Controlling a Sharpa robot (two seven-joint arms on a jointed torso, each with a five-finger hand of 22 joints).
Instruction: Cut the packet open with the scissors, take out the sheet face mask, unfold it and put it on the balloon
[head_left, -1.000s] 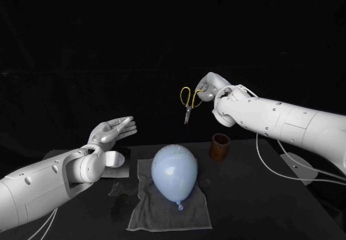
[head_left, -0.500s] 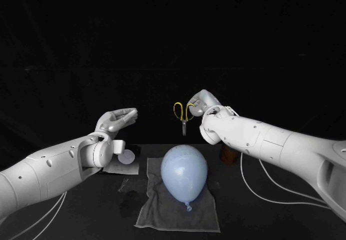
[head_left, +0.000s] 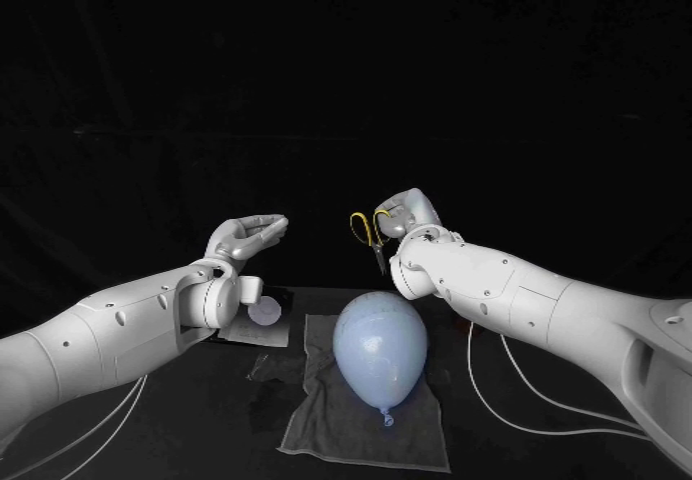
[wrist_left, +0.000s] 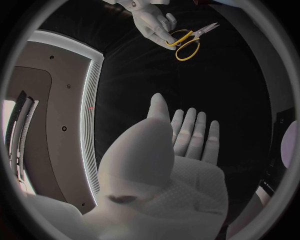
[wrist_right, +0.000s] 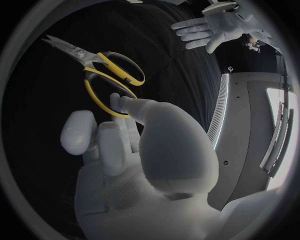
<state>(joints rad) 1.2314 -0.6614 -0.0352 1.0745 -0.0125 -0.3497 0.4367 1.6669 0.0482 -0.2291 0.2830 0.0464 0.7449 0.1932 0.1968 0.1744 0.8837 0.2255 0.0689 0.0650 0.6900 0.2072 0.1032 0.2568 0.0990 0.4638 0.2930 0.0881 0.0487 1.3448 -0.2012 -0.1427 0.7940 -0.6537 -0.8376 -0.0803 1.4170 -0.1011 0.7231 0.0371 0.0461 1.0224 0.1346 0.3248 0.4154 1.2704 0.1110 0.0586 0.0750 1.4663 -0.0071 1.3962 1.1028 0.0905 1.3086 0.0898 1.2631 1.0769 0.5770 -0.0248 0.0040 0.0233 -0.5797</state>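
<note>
My right hand is raised over the far end of the table and holds yellow-handled scissors by their loops, blades together and pointing down. The right wrist view shows the same hand with a finger through a loop of the scissors. My left hand hovers to the left at the same height, holding nothing, its fingers apart. A pale blue balloon lies on a grey towel. A dark flat packet with a pale round patch lies left of the towel, partly behind my left arm.
A scrap of clear film lies by the towel's left edge. The left wrist view shows my right hand with the scissors opposite my left palm. The right wrist view shows my left hand spread wide.
The camera has shifted a little. My right hand has carried the scissors lower and toward the left hand. My left hand has sunk slightly.
</note>
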